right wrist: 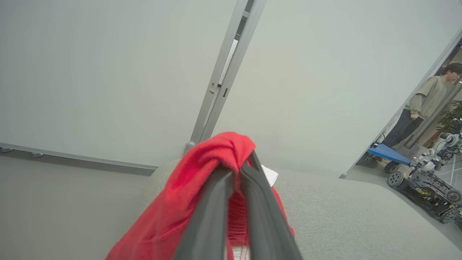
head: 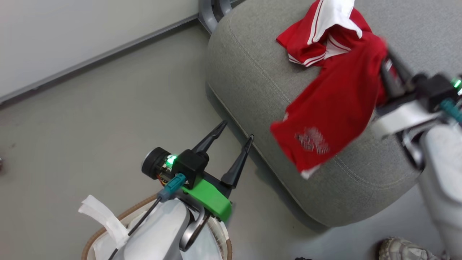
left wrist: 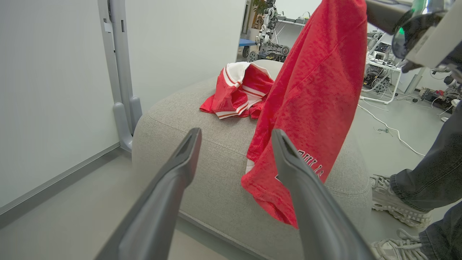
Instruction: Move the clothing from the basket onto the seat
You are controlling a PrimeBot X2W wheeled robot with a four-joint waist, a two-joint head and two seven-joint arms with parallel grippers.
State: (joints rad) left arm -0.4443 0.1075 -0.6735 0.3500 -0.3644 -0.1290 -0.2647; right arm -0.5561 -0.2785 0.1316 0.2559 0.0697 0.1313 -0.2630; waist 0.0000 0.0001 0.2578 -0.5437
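Note:
The red jersey (head: 335, 90) is partly bunched on the grey seat (head: 252, 79), its white-trimmed end lying toward the back. The rest hangs in the air over the seat's front. My right gripper (head: 387, 69) is shut on a fold of it, blurred by motion. In the right wrist view the two fingers (right wrist: 252, 202) pinch red cloth (right wrist: 202, 180) at their tips (right wrist: 241, 167). My left gripper (head: 237, 130) stands open and empty over the floor beside the seat, above the basket (head: 94, 238). From the left wrist, the jersey (left wrist: 314, 90) dangles beyond the open gripper (left wrist: 235, 140).
A white strip on my left arm's cable shows over the basket's brown rim. A person's legs and shoes (left wrist: 429, 180) stand right of the seat (left wrist: 202, 151); a shoe (head: 404, 249) shows in the head view. A wall post (left wrist: 121, 72) rises behind the seat. Another person (right wrist: 426, 104) stands in a far doorway.

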